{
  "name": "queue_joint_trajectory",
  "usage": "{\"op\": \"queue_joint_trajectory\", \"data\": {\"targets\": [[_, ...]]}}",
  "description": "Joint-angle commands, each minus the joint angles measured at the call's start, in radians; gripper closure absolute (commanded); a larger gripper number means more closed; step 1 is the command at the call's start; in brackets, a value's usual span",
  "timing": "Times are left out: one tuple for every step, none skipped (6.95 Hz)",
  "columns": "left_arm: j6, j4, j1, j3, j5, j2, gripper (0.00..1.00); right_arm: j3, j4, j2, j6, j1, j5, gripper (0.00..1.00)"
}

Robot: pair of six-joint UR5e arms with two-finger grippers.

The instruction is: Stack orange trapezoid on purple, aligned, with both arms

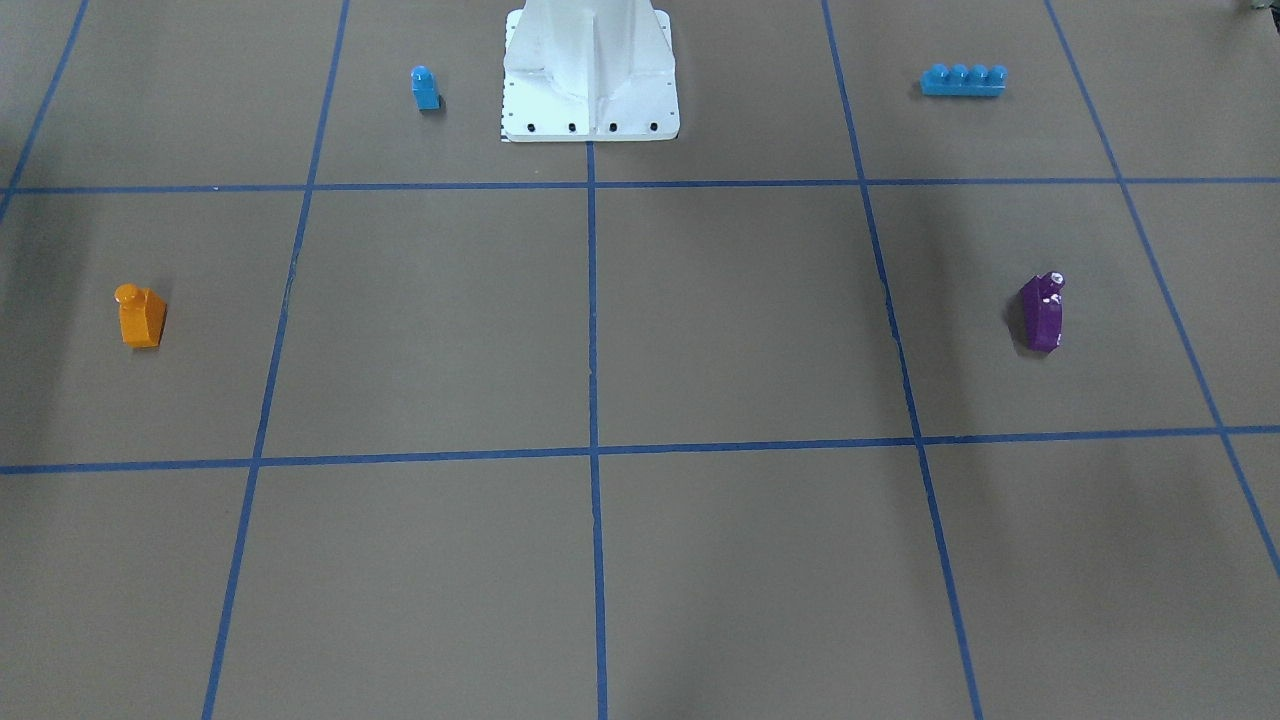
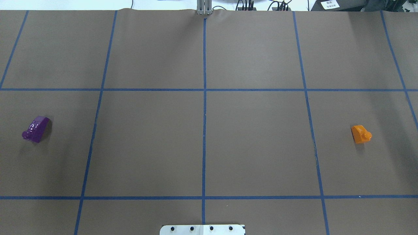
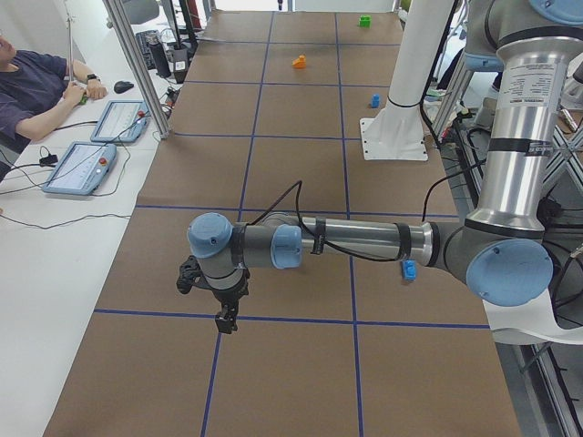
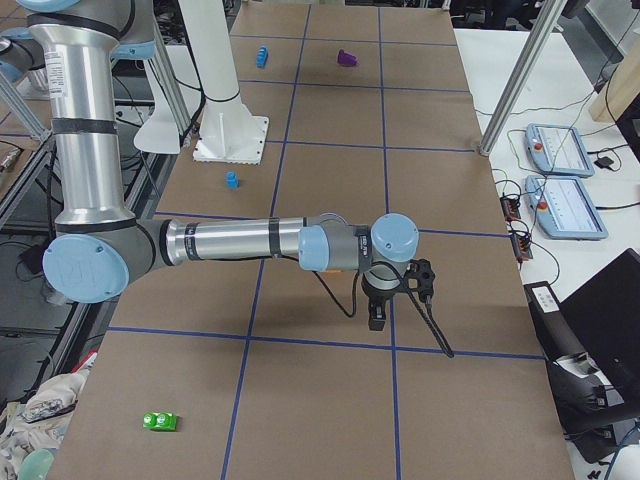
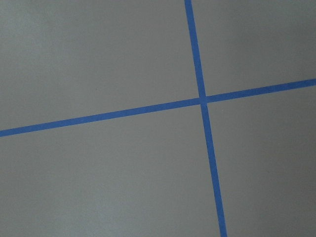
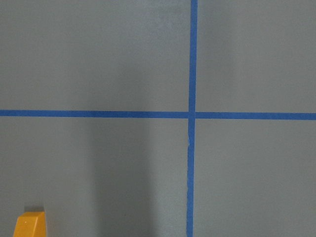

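My left arm [image 3: 364,241] reaches out level over the table [image 2: 254,147], wrist turned down above a blue tape line [image 3: 273,319]. My left jaws show only from the table's end, so I cannot tell how far apart they stand. I see nothing held there. The left wrist camera shows bare brown table and a tape crossing.

My right arm [image 4: 230,240] is stretched out the same way at the other end. My right jaws hang above the table near a tape line, and again I cannot tell their opening from that side view. The right wrist camera shows a tape crossing and, at its bottom left edge, a corner of the orange trapezoid [image 6: 30,224].

The orange trapezoid [image 2: 361,134] sits on the table on my right side, in the middle row of squares. The purple brick [image 2: 36,129] sits in the same row far over on my left, well apart from it. Neither is touched by an arm.

Near my white pedestal [image 1: 590,75] stand a small blue single-stud brick [image 1: 425,88] on my right and a long blue four-stud brick [image 1: 963,80] on my left. A green brick [image 4: 160,421] lies at the table's far right end.
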Motion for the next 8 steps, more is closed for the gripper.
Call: {"op": "queue_joint_trajectory", "data": {"targets": [[-0.001,0.001,0.0,-0.012,0.0,-0.004,0.0,0.003,0.001,0.001,0.002,0.001,-0.002,0.0],[-0.003,0.004,0.002,-0.063,0.0,-0.016,0.0,0.003,0.001,0.005,0.01,0.001,-0.002,0.0],[-0.001,-0.005,0.026,-0.112,0.006,-0.019,0.0,0.007,0.001,0.008,0.016,0.001,0.0,0.0],[-0.029,-0.054,0.109,-0.137,0.003,-0.027,0.0,0.009,0.001,0.011,0.016,0.001,0.001,0.0],[-0.147,-0.068,0.12,-0.198,-0.009,-0.024,0.0,0.009,0.001,0.012,0.016,0.001,0.001,0.0],[-0.313,-0.07,0.173,-0.213,-0.12,-0.022,0.0,0.015,0.001,0.015,0.016,0.001,0.0,0.0],[-0.486,-0.168,0.235,-0.245,-0.129,0.01,0.0,0.02,0.002,0.02,0.016,0.001,0.001,0.0],[-0.621,-0.386,0.314,-0.244,-0.097,0.118,0.0,0.023,0.001,0.023,0.016,-0.005,0.001,0.0]]}}
